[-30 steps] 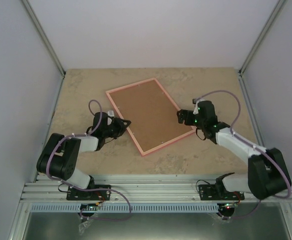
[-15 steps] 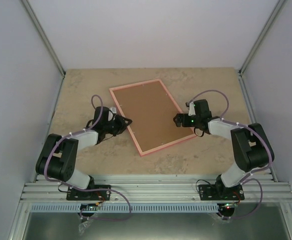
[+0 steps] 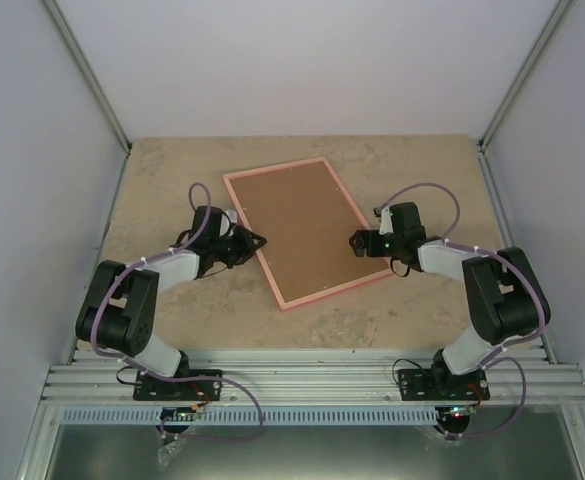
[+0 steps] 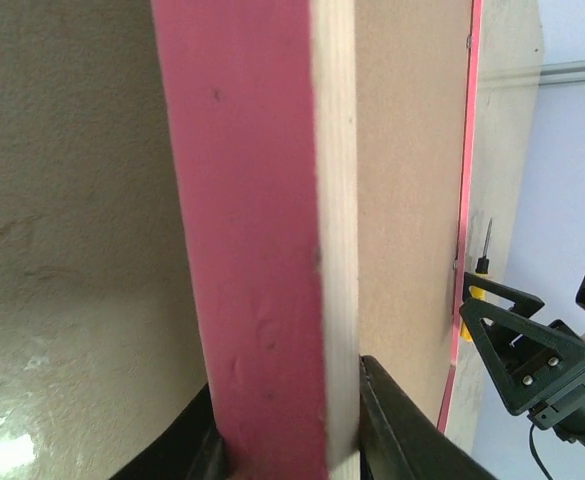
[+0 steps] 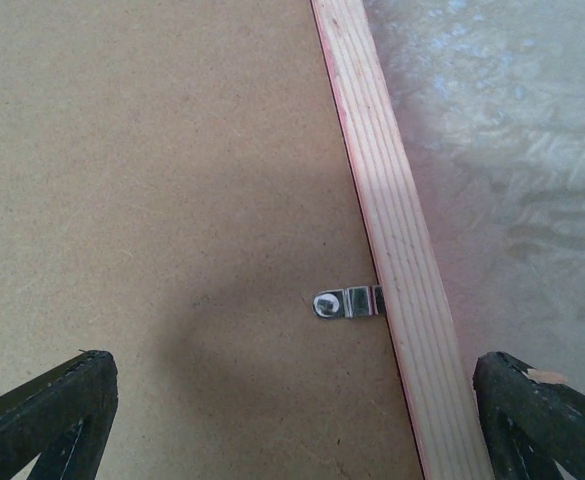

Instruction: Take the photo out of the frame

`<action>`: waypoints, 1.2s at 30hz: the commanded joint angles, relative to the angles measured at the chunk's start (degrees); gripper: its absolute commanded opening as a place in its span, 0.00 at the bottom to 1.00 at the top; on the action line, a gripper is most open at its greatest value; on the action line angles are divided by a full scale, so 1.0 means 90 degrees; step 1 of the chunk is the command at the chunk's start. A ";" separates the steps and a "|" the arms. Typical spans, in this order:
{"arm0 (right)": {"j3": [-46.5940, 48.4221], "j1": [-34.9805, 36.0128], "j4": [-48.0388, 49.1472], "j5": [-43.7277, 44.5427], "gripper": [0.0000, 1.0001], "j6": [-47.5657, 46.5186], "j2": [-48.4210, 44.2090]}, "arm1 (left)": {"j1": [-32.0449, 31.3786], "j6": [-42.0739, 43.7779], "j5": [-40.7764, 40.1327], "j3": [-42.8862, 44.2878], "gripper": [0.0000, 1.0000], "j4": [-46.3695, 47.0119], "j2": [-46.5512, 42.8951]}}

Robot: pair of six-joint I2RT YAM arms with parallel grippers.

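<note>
The pink frame [image 3: 307, 230] lies back side up on the table, its brown fibreboard backing showing. The photo is hidden under the backing. My left gripper [image 3: 255, 240] is shut on the frame's left rail; in the left wrist view the pink rail [image 4: 262, 250] sits clamped between its black fingers [image 4: 402, 430]. My right gripper [image 3: 357, 242] hovers open over the frame's right rail. In the right wrist view its fingertips [image 5: 52, 415] straddle a small metal retaining tab [image 5: 347, 302] that reaches from the wooden rail [image 5: 392, 250] onto the backing.
The beige stone-pattern table [image 3: 172, 170] is walled on the left, back and right by white panels. The aluminium base rail [image 3: 302, 375] runs along the near edge. The right gripper also shows in the left wrist view [image 4: 532, 350], beyond the frame's far rail.
My left gripper has stayed on the frame's left rail, and the frame has shifted and turned slightly. My right arm folded in toward the right rail a second ago and has since come down lower.
</note>
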 commanded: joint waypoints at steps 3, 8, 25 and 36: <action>-0.0180 0.0019 -0.0090 0.0296 0.98 -0.0087 -0.0292 | -0.0212 0.0971 -0.1118 -0.0039 0.26 -0.1450 0.0388; -0.0161 0.0048 -0.0040 -0.0202 0.98 -0.0078 -0.0039 | -0.0213 0.0980 -0.1304 0.0074 0.29 -0.1505 0.0590; -0.1277 0.0302 0.0226 -0.0675 0.98 0.0113 -0.0886 | -0.0454 0.1150 -0.2434 0.0823 0.41 -0.2273 0.1203; -0.1803 0.0603 0.0162 -0.0913 0.98 0.0392 -0.1594 | -0.0681 0.1132 -0.2962 0.1224 0.48 -0.2526 0.1515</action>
